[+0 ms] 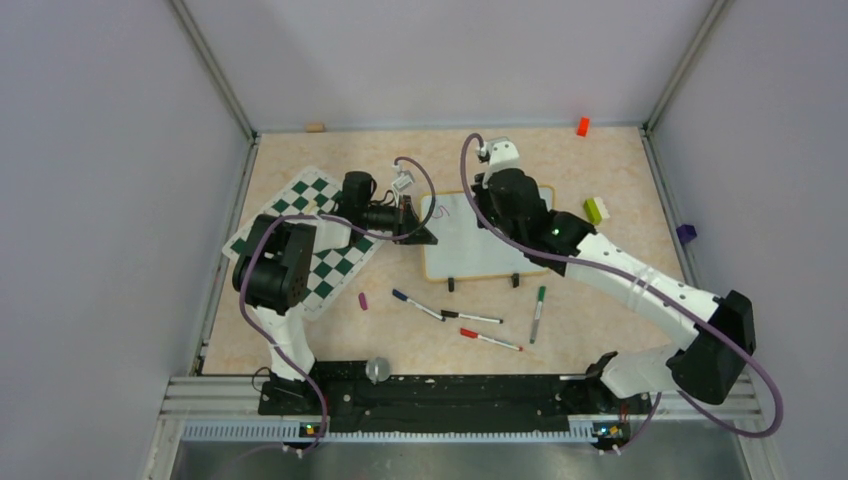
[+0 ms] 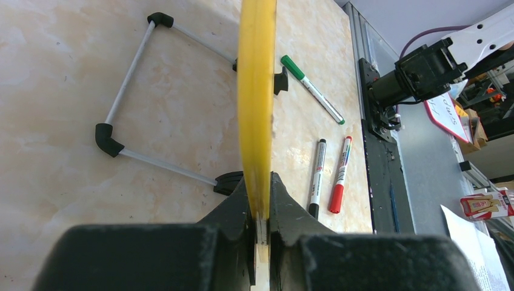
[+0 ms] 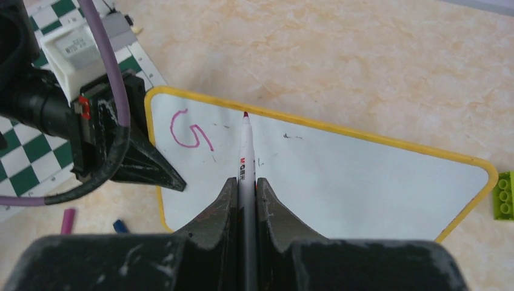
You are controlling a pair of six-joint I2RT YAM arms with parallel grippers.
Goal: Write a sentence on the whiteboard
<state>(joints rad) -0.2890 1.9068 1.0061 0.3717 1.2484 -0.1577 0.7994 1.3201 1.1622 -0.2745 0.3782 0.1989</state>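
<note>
The whiteboard (image 3: 339, 182), white with a yellow frame, is propped on its wire stand (image 2: 124, 82) mid-table. Of the sentence, only a purple letter G (image 3: 189, 130) shows, near the board's upper left corner. My left gripper (image 2: 260, 197) is shut on the board's yellow left edge (image 2: 256, 91); from above it sits at the board's left side (image 1: 418, 234). My right gripper (image 3: 245, 182) is shut on a white marker (image 3: 245, 154). The marker's dark red tip (image 3: 245, 114) points at the board's top edge, right of the G. Whether it touches, I cannot tell.
A green-and-white chessboard mat (image 1: 318, 238) lies left of the board. Loose blue (image 1: 415, 304), black (image 1: 472, 317), red (image 1: 490, 340) and green (image 1: 538, 312) markers lie in front of it, with a purple cap (image 1: 362, 300). A green block (image 1: 597, 209) and a red block (image 1: 582, 126) sit at the right.
</note>
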